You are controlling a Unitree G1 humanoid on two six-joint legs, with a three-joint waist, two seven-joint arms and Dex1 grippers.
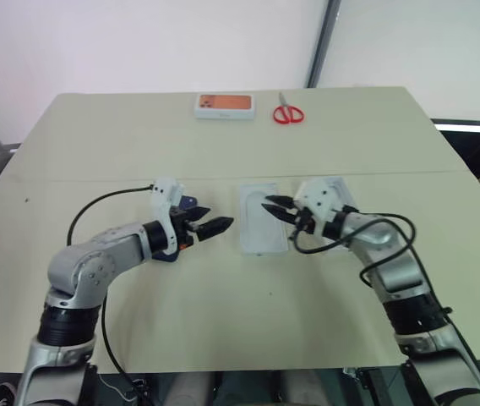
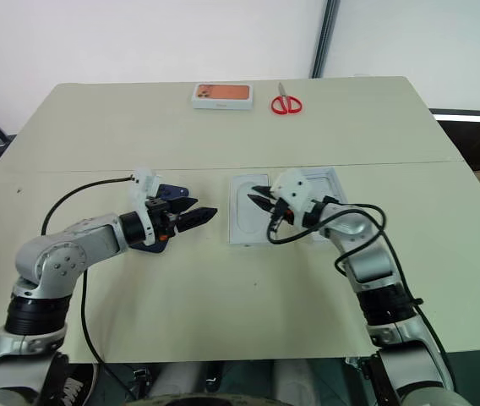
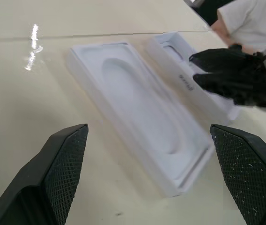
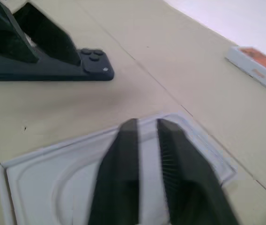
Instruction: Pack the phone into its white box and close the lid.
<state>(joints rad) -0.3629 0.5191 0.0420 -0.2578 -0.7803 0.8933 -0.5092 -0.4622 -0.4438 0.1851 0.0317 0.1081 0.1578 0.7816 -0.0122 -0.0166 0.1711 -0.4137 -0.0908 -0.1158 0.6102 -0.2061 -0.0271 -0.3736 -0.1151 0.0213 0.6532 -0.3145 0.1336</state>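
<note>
Lying open and empty at mid tabletop [image 1: 223, 321], the white box [image 1: 262, 218], moulded recess up, short ends toward the near and far edges. Just beside it on the right, touching or nearly so, the lid [image 2: 322, 188], hollow side up, partly hidden under the right arm. Poised over the box's right wall, the right end effector [image 1: 274, 205], fingers nearly closed on nothing. Hovering left of the box with a bare strip of tabletop between, the left end effector [image 1: 219, 225], fingers spread wide, nothing held, pointing toward the box. Resting flat on the tabletop beneath the left end effector, the phone [image 4: 48, 70], dark blue, camera cluster up, well apart from the box. Wide bare surface toward the near edge and along both sides. Near the far edge, well clear of both arms, a white box with an orange picture [image 1: 224, 105] and red scissors [image 1: 288, 112] just beside each other.
</note>
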